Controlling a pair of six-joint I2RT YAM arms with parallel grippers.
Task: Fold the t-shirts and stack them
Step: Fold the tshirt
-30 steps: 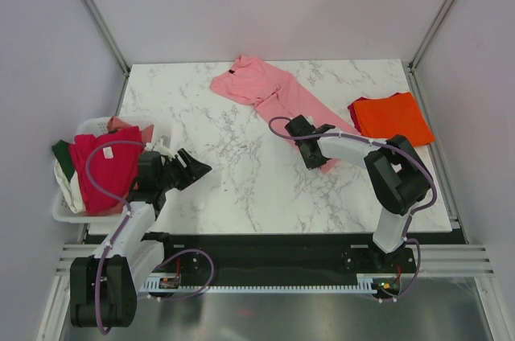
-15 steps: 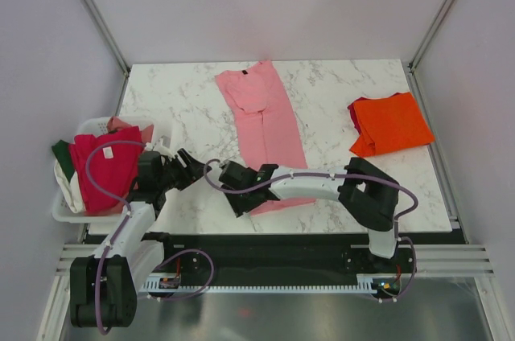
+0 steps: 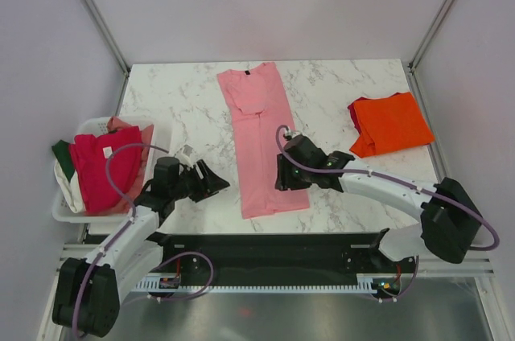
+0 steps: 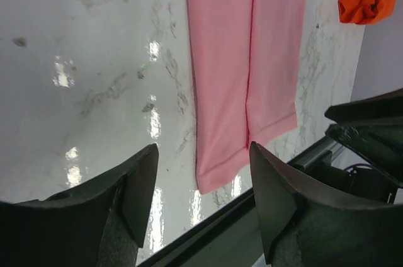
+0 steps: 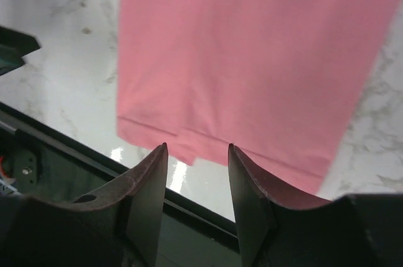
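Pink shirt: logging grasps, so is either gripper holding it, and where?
Neither. The pink shirt lies flat; the right gripper is open above its hem, the left gripper open too.

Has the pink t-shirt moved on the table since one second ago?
Yes. The pink t-shirt lay bunched and slanted by the far edge; now it lies stretched straight, its hem drawn close to the near edge of the table.

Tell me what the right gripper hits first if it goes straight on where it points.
Most likely the pink shirt: the right gripper points down at the cloth near its hem, jaws apart and empty. How far above the cloth it hangs is unclear.
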